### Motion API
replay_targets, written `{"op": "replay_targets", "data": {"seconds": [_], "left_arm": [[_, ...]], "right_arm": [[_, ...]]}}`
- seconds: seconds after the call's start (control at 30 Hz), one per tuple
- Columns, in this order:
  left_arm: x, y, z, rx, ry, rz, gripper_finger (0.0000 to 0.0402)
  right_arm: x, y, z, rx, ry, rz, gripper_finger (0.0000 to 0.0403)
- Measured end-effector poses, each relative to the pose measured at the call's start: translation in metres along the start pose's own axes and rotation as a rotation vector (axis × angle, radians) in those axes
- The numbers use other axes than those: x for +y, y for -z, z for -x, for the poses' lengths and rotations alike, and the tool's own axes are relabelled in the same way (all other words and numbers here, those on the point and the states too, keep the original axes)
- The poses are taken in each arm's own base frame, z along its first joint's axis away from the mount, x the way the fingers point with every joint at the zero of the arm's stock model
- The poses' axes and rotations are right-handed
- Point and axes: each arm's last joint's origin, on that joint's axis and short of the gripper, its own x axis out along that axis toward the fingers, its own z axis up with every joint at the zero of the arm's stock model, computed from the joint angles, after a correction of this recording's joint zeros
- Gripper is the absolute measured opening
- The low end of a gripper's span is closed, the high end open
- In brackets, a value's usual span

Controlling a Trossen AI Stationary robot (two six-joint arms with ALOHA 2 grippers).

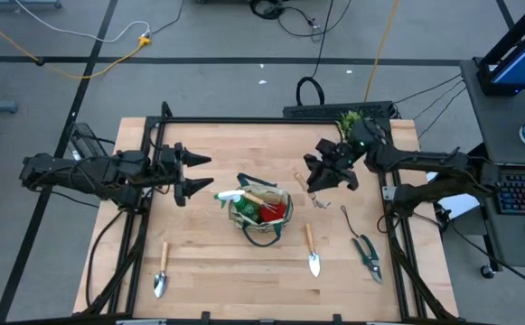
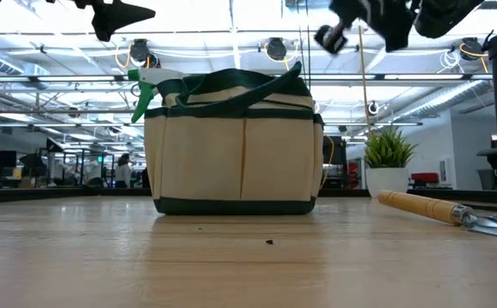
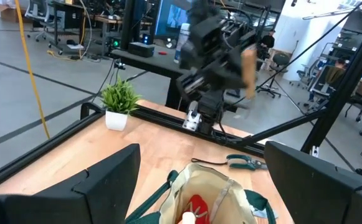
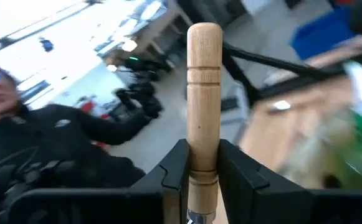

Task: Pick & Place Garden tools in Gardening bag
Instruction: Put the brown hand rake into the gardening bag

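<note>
The tan gardening bag (image 1: 257, 215) with dark green trim stands at the table's middle. It holds the green spray bottle (image 1: 230, 195), the red-black glove (image 1: 276, 210) and a wooden-handled tool (image 1: 260, 192). My left gripper (image 1: 194, 176) is open and empty, raised just left of the bag. My right gripper (image 1: 314, 183) is raised right of the bag and shut on the wooden-handled rake (image 4: 203, 93). One trowel (image 1: 312, 251) lies near the bag's right, another (image 1: 161, 271) at the near left. The green-handled pruning shears (image 1: 367, 255) lie at the near right. My right gripper pinches the rake's wooden handle (image 4: 203, 168) between its two fingers, close to the metal end. The handle stands across the fingers and its free end (image 4: 204, 37) sticks up well above them. The rake is lifted clear of the table; its metal end shows in the high view.
A small potted plant (image 1: 349, 119) stands at the far right corner of the table, behind my right arm. A person shows in the room beyond the table in the right wrist view (image 4: 19, 124). Bare wood lies in front of the bag.
</note>
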Motion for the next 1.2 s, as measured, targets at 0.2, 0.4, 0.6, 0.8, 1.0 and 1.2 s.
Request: {"op": "replay_targets", "data": {"seconds": [0.2, 0.4, 0.6, 0.8, 1.0, 1.2], "left_arm": [[0.000, 0.000, 0.000, 0.002, 0.000, -0.001, 0.0349], [0.000, 0.000, 0.000, 0.002, 0.000, -0.007, 0.0349], [0.000, 0.000, 0.000, 0.002, 0.000, -0.020, 0.0349], [0.000, 0.000, 0.000, 0.001, 0.000, -0.019, 0.0349], [0.000, 0.000, 0.000, 0.001, 0.000, -0.018, 0.0349], [0.000, 0.000, 0.000, 0.001, 0.000, -0.018, 0.0349]], "right_arm": [[0.027, -0.009, -0.018, -0.118, -0.111, 0.111, 0.0051], [0.047, -0.012, -0.028, -0.248, -0.183, 0.250, 0.0051], [0.061, -0.010, -0.037, -0.361, -0.205, 0.398, 0.0051], [0.069, -0.004, -0.048, -0.396, -0.208, 0.457, 0.0051], [0.073, -0.002, -0.053, -0.415, -0.200, 0.466, 0.0051], [0.074, 0.001, -0.057, -0.421, -0.194, 0.463, 0.0053]]}}
